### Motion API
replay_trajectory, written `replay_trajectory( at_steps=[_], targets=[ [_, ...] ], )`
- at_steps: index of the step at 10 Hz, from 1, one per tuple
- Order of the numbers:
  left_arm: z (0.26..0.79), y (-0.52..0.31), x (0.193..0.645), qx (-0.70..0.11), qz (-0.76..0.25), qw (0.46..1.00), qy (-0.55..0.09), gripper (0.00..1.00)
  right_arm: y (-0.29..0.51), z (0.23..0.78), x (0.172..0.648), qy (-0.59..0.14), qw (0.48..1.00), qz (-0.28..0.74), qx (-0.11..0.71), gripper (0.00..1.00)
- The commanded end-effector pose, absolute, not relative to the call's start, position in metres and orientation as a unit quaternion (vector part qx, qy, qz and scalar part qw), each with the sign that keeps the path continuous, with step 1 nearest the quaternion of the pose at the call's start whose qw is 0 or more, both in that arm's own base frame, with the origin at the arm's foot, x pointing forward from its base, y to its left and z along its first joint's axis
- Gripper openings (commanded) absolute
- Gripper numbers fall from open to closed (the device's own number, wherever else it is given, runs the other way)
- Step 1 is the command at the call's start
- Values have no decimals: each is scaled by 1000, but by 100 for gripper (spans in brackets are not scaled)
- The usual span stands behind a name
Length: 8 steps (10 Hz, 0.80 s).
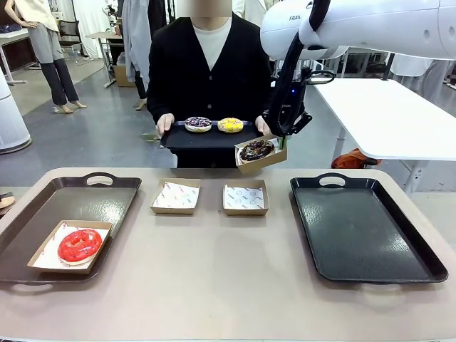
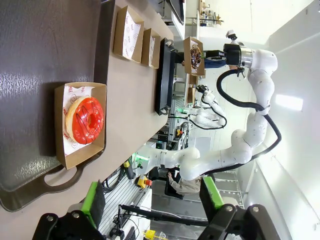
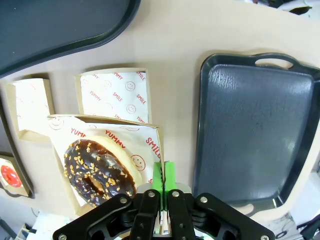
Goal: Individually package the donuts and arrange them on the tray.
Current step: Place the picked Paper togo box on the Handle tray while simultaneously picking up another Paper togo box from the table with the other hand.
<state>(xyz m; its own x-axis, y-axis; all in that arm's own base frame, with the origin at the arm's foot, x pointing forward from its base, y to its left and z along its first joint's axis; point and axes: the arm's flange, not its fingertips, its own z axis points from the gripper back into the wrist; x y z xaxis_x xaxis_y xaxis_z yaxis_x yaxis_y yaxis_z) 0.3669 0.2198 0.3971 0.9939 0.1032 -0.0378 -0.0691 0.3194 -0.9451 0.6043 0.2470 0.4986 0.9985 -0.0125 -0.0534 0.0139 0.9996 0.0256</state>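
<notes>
Bright, even overhead light is seen throughout. Soft glare is thrown on the right tray (image 1: 370, 235), and the wrist views are bent at their edges.

We see a grey floor (image 1: 107, 135) beyond our beige table (image 1: 214, 285), a white table (image 1: 388, 114) to the right, and a chair (image 1: 69, 32) far back left.

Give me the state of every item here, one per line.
Red donut, boxed, on the left tray.
Chocolate donut, boxed, held in the air.
Purple donut, unboxed, on the person's tray.
Yellow donut, unboxed, on the person's tray.
Two boxes, open, on the table.
Left gripper, open.
Right gripper, shut on the chocolate donut's box.
</notes>
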Motion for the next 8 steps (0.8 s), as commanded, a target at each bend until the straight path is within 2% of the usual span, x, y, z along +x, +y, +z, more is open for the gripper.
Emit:
replay_trajectory(
  at_steps=[1,8],
  targets=[
    [398,221,365,-582,54,811,-16,100,244,498,600,29,999,-8,13,0],
    [398,221,365,-582,54,811,-16,100,244,498,600,29,999,-8,13,0]
  ],
)
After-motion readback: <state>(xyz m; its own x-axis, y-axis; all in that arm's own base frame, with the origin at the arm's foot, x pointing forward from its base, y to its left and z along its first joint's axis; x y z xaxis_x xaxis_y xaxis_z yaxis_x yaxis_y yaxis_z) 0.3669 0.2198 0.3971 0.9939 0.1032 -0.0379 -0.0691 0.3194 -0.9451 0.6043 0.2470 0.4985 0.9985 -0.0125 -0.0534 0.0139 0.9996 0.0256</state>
